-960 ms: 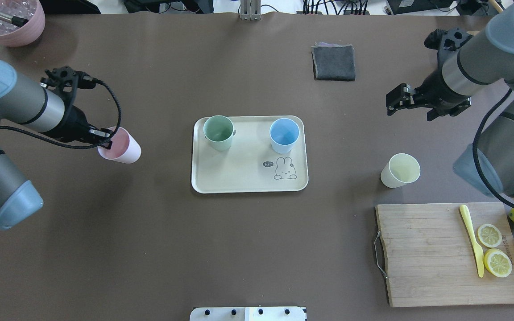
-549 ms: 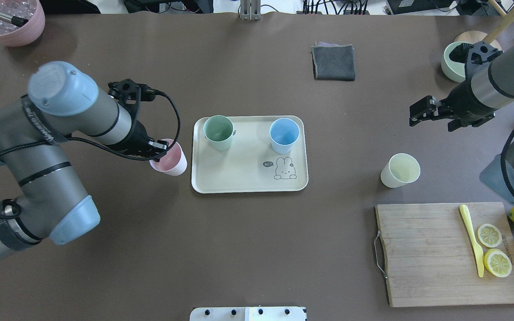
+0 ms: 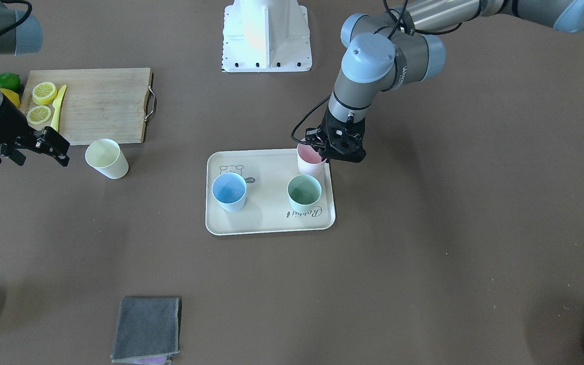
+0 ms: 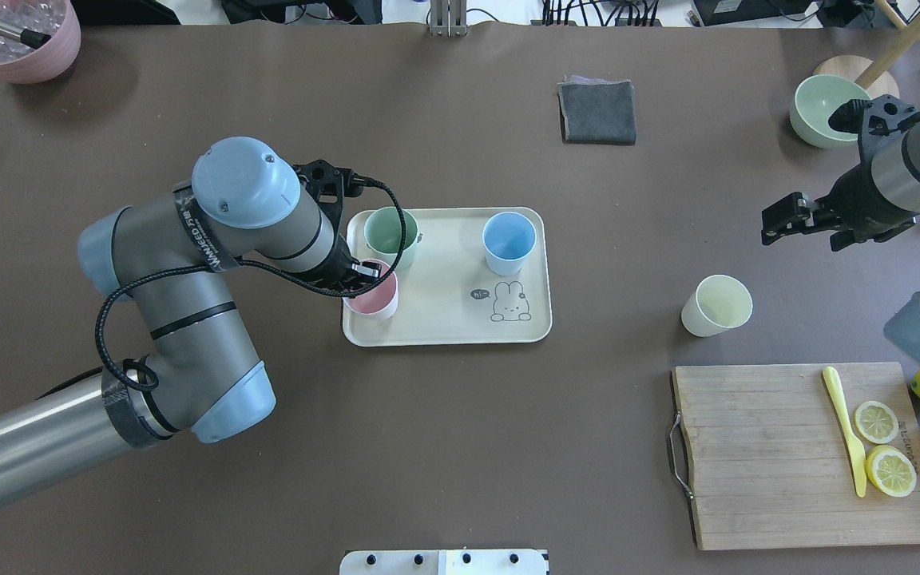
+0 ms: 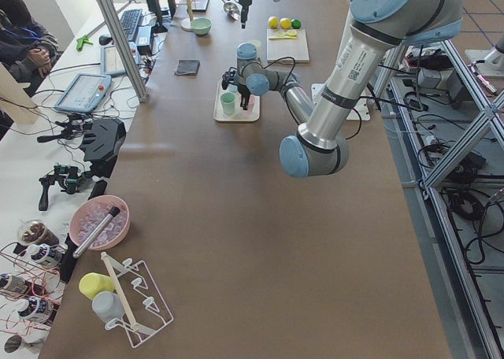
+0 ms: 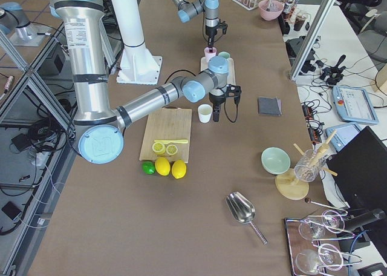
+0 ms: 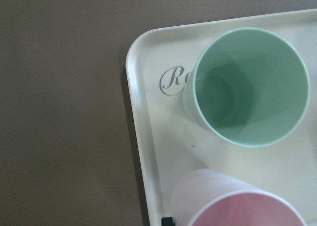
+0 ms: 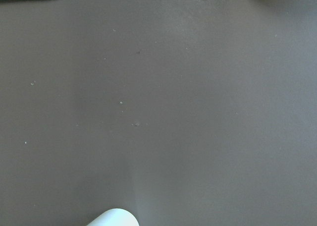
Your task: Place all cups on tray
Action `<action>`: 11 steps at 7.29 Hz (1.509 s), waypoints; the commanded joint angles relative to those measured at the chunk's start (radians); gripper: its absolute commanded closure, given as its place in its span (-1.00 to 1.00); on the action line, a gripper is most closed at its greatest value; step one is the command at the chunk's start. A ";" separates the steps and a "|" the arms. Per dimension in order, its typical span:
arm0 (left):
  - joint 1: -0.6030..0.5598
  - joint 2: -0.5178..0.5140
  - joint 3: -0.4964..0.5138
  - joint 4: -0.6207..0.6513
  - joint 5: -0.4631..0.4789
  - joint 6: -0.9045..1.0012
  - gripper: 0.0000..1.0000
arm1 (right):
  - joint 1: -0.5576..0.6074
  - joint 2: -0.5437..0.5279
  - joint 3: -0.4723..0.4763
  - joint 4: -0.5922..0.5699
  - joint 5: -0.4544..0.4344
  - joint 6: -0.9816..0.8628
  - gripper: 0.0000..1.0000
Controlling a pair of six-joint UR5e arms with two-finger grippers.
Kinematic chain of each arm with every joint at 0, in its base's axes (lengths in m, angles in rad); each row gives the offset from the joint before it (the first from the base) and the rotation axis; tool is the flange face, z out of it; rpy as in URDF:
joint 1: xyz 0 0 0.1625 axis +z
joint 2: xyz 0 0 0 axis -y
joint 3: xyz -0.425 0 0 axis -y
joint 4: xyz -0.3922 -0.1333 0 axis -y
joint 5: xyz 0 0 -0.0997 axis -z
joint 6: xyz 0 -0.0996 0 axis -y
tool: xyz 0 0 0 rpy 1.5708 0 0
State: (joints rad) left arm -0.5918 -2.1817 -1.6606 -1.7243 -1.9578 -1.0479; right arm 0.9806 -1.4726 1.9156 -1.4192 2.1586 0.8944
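My left gripper is shut on the rim of the pink cup and holds it upright over the tray's near-left corner. I cannot tell whether the cup rests on the tray. The mint green cup and the light blue cup stand on the tray. The left wrist view shows the green cup and the pink cup close together. The pale yellow cup stands on the table right of the tray. My right gripper is open and empty, beyond and to the right of the yellow cup.
A wooden cutting board with lemon halves and a yellow knife lies front right. A grey cloth lies at the back. A green bowl sits back right, a mauve pot back left.
My left arm has carried the pink cup rightward from the table's left side to over the tray's corner. My right arm has drawn back to the right, away from the yellow cup.
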 commanded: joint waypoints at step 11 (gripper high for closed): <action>-0.141 0.003 -0.076 0.012 -0.021 0.078 -0.96 | -0.232 0.018 -0.010 0.002 -0.123 0.200 1.00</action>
State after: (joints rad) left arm -0.7182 -2.1793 -1.7354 -1.7143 -1.9765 -0.9836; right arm 0.7526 -1.4646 1.8971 -1.4186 2.0364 1.0519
